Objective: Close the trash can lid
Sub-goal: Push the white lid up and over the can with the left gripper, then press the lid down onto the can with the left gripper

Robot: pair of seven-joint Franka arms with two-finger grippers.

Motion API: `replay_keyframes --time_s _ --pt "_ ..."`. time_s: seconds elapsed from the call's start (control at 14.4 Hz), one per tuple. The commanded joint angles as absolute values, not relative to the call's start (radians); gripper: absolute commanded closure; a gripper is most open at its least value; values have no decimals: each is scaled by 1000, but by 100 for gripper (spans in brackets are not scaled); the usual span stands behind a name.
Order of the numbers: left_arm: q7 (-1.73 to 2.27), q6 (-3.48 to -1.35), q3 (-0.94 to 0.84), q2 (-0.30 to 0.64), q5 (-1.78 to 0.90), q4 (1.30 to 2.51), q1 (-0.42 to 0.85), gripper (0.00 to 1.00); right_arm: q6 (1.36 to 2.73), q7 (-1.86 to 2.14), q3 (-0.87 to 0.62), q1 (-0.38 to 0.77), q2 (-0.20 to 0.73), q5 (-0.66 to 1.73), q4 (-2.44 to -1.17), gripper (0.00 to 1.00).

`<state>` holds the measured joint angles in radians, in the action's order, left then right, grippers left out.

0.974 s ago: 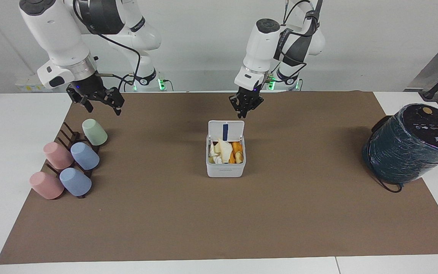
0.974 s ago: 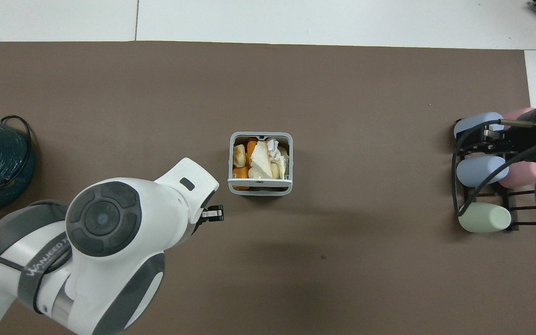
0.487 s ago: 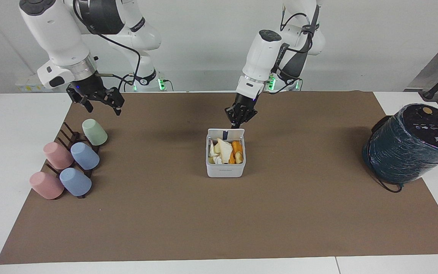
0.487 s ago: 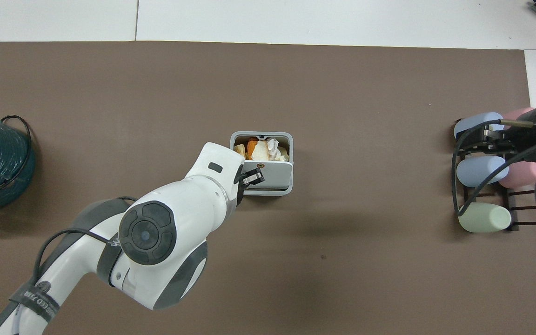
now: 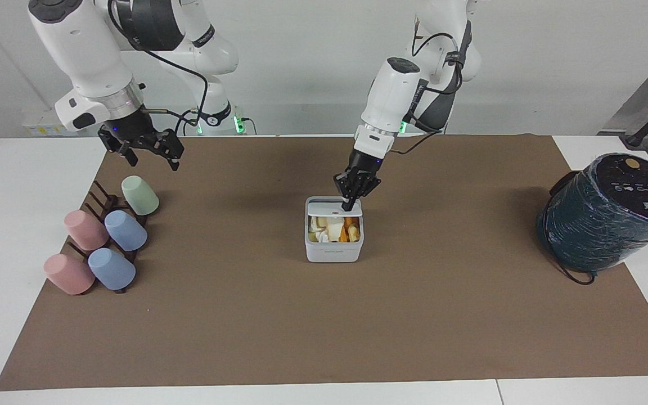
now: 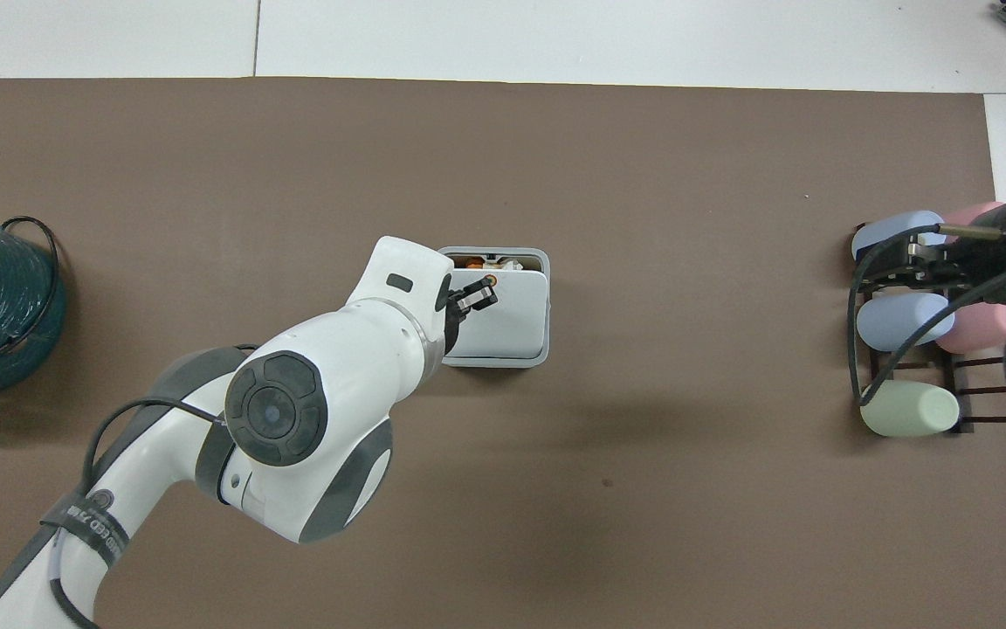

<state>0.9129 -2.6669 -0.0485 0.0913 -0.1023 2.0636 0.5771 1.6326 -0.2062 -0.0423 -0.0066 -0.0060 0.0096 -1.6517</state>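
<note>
The trash can point(image 5: 332, 252) is a small white square box in the middle of the brown mat, also in the overhead view point(image 6: 494, 360). Its lid point(image 5: 324, 209) is tipped well down over the opening, orange-red dot up. Paper and orange scraps still show under its free edge. In the overhead view the lid point(image 6: 507, 323) covers most of the can. My left gripper point(image 5: 349, 205) is shut, its tips pressing on the lid's top; it also shows from overhead point(image 6: 478, 297). My right gripper point(image 5: 143, 149) is open and waits in the air over the cup rack.
A large dark teal wrapped cylinder point(image 5: 605, 214) lies at the left arm's end of the table, with a black cable beside it. A dark rack with several pastel cups point(image 5: 104, 242) stands at the right arm's end, under the right gripper point(image 6: 931, 258).
My left gripper came down from nearer the robots onto the upright lid and has pushed it forward and down, from standing open to nearly flat over the can. The right arm has not moved.
</note>
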Motion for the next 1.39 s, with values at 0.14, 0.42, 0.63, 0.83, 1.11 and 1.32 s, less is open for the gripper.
replay_keyframes --time_s 0.14,0.42,0.63,0.83,1.11,1.32 --pt "919 -2712 -51 178 -118 1997 558 92 1640 -198 -35 -5 -29 26 -1677 0" --pt "931 -2737 -51 245 -118 1951 545 92 1640 -198 -35 -5 -29 26 -1677 0" --pt "931 -2761 -51 279 -117 1945 541 92 1640 -198 -35 -5 -29 26 -1677 0" --pt "930 -2769 -51 307 -117 1945 548 92 1638 -198 -35 -5 -29 26 -1678 0" --pt "928 -2781 -51 336 -115 1950 557 92 1640 -198 -35 -5 -29 26 -1677 0" --pt "927 -2780 -51 345 -115 1954 561 92 1640 -198 -35 -5 -29 26 -1677 0"
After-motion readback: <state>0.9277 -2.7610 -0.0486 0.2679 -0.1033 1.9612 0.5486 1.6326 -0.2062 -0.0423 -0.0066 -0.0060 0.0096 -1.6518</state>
